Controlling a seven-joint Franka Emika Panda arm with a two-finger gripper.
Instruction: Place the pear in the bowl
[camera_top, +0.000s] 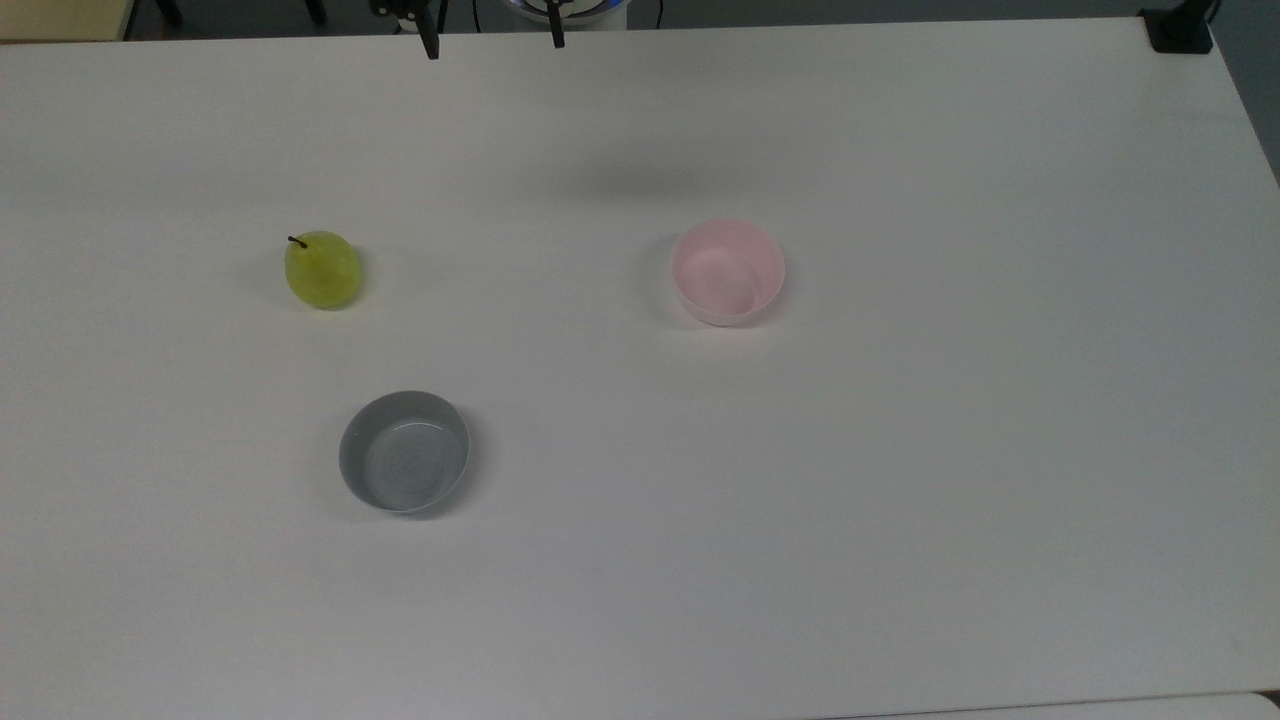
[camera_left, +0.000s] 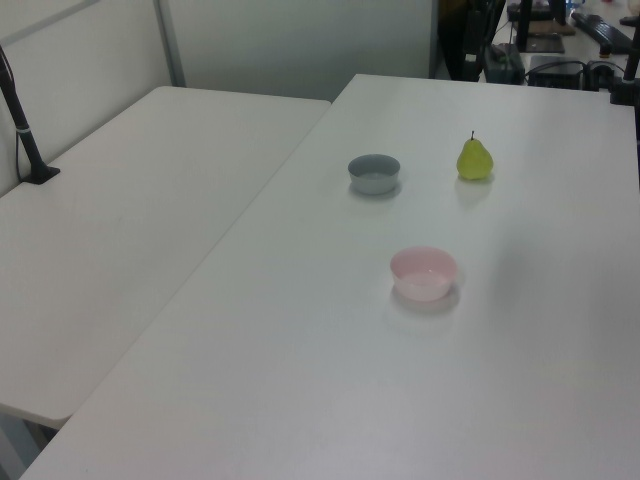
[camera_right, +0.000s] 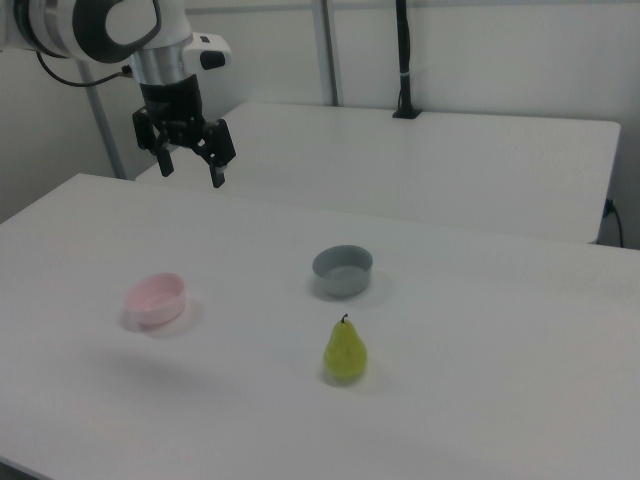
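Cut off at picture edges

Gripper (camera_top: 492, 40) cropped by the top view's far edge, just two dark fingertips (camera_top: 430, 45) poking in; arm (camera_right: 90, 25) cut at the right view's top left corner; black post (camera_left: 22, 125) clipped at the left view's left edge.

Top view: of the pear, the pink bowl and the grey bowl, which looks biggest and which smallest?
1. Grey bowl, looking slightly widest, though it may simply sit nearer the camera.
2. Pink bowl, close to the grey one, so this order is unsure.
3. Pear, clearly the smallest.
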